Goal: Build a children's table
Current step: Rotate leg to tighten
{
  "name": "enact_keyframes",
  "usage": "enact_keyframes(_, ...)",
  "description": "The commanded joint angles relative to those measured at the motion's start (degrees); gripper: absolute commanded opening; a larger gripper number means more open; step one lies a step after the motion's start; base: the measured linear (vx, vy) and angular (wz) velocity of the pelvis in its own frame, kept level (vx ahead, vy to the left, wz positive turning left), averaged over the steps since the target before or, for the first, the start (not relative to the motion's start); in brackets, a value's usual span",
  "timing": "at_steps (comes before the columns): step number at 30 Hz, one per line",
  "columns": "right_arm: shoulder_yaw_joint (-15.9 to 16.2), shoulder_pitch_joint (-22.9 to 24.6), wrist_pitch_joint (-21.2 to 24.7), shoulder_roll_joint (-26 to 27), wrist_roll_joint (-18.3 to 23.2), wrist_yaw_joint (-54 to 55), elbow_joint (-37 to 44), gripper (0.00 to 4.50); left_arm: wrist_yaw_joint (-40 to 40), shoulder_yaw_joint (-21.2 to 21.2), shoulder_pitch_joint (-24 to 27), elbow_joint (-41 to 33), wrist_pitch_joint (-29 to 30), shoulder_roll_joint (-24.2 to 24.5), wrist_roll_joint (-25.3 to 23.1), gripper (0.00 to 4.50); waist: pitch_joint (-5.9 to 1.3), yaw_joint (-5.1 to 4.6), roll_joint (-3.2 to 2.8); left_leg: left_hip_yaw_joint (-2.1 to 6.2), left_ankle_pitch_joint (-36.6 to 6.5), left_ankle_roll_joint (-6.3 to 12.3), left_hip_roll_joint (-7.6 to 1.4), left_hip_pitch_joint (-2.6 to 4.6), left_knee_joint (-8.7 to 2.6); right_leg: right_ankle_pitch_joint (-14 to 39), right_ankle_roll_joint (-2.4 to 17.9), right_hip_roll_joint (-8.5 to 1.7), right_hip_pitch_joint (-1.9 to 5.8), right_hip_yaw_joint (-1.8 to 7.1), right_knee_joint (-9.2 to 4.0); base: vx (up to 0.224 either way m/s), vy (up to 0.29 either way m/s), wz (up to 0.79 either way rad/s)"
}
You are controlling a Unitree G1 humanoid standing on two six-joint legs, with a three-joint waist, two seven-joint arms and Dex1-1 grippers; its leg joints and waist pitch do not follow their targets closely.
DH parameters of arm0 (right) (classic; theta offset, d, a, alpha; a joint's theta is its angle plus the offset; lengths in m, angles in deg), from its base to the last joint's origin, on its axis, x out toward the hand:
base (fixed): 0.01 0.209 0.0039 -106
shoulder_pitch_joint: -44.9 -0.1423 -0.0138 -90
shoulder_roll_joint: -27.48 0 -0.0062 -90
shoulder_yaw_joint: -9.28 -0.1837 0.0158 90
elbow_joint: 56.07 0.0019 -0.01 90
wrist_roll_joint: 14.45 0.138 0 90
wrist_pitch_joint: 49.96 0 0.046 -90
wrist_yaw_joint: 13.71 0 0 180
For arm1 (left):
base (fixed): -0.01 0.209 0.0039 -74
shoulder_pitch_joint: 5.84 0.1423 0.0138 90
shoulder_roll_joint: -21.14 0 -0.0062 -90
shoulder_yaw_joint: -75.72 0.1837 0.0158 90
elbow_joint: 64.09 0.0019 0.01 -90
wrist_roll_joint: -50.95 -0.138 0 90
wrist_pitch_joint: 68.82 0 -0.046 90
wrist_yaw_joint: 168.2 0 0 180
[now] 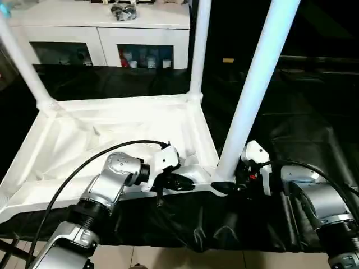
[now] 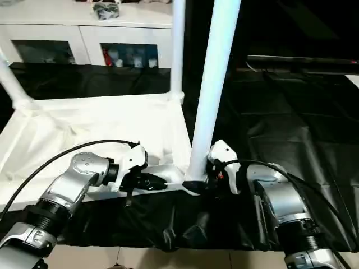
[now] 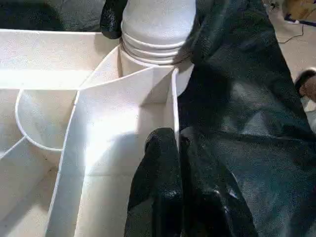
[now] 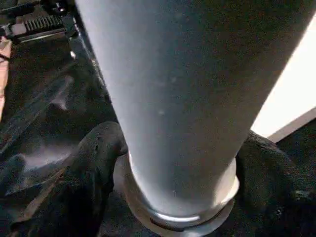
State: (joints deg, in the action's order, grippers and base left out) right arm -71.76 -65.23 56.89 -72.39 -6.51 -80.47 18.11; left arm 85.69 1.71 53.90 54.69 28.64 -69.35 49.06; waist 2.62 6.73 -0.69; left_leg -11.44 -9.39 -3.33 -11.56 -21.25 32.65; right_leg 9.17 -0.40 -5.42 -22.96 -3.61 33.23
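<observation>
The children's table lies upside down, its white top [image 1: 120,120] showing the ribbed underside. Three white legs stand in corner sockets: far left [image 1: 22,61], far right [image 1: 199,50] and near right [image 1: 255,84]. My left gripper [image 1: 182,182] is shut on the top's thin near rim [image 3: 170,98], one black finger [image 3: 158,168] inside the wall and the other outside. My right gripper [image 1: 224,186] is closed around the base of the near right leg [image 4: 168,98], with a finger [image 4: 94,158] pressed against each side just above the socket collar.
A black cloth [image 1: 314,129] covers the work surface under and to the right of the table top. A white cabinet with glass doors [image 1: 101,28] stands behind, small items on its top. Black cables run along both silver forearms.
</observation>
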Motion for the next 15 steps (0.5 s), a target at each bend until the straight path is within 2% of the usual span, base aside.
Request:
enact_keyframes(1, 4.36, 0.11, -0.11, 1.57, 1.32, -3.45, 3.12, 3.2, 0.72, 2.24, -1.83, -0.78, -1.38, -2.06, 1.68, 0.0, -3.5, -0.04, 1.31, 0.74, -13.97, 2.44, -1.88, 0.95, -3.55, 18.88, 10.76, -3.02, 2.15, 2.01, -3.7, 0.0, 0.0, 0.0)
enact_keyframes(2, 4.65, 0.16, -0.07, 1.47, 1.28, -3.65, 3.27, 2.98, 0.77, 2.36, -1.63, -0.98, -1.33, -2.05, 1.74, 0.0, -3.54, -0.04, 1.35, 0.67, -13.64, 2.53, -1.9, 0.99, -3.48, 18.37, 10.86, -2.99, 2.11, 2.04, -3.65, 0.0, 0.0, 0.0)
enact_keyframes(4, 5.05, 0.42, 0.23, 1.31, 1.39, -3.94, 3.79, 2.84, 1.01, 2.59, -1.11, -1.33, -1.25, -2.05, 1.91, 0.0, -3.57, -0.02, 1.38, 0.68, -13.09, 2.72, -1.88, 0.92, -3.44, 17.87, 10.94, -3.03, 2.2, 2.03, -3.55, 0.0, 0.0, 0.0)
enact_keyframes(10, 5.38, 1.94, 1.1, 1.31, 2.14, -4.62, 4.89, 2.72, 1.35, 2.51, -0.73, -1.42, -1.25, -2.18, 1.97, 0.0, -3.57, 0.14, 1.36, 0.64, -12.66, 3.05, -1.9, 0.96, -3.38, 17.31, 10.98, -2.97, 2.13, 2.05, -3.52, 0.0, 0.0, 0.0)
enact_keyframes(11, 5.3, 2.31, 1.27, 1.55, 2.4, -4.51, 4.98, 2.72, 1.13, 2.25, -0.67, -1.59, -1.05, -2.29, 2.08, 0.0, -3.56, 0.23, 1.03, 0.7, -12.92, 2.93, -1.9, 0.97, -3.42, 17.59, 10.98, -2.99, 2.14, 2.03, -3.53, 0.0, 0.0, 0.0)
enact_keyframes(12, 5.23, 2.53, 1.39, 1.72, 2.58, -4.42, 5.04, 2.72, 0.97, 2.07, -0.62, -1.7, -0.92, -2.37, 2.16, 0.0, -3.56, 0.2, 1.23, 0.66, -13.26, 2.8, -1.88, 0.91, -3.43, 17.91, 10.81, -2.95, 2.18, 2.02, -3.61, 0.0, 0.0, 0.0)
enact_keyframes(15, 3.83, 2.88, 1.53, 4.41, 2.62, 0.05, 4.2, 2.72, -1.23, 1.36, -0.82, -1.7, -0.17, -3.15, 1.96, 0.0, -3.49, 0.26, 1.07, 0.75, -13.97, 2.38, -1.85, 0.9, -3.55, 18.99, 10.52, -3.03, 2.16, 2.02, -3.75, 0.0, 0.0, 0.0)
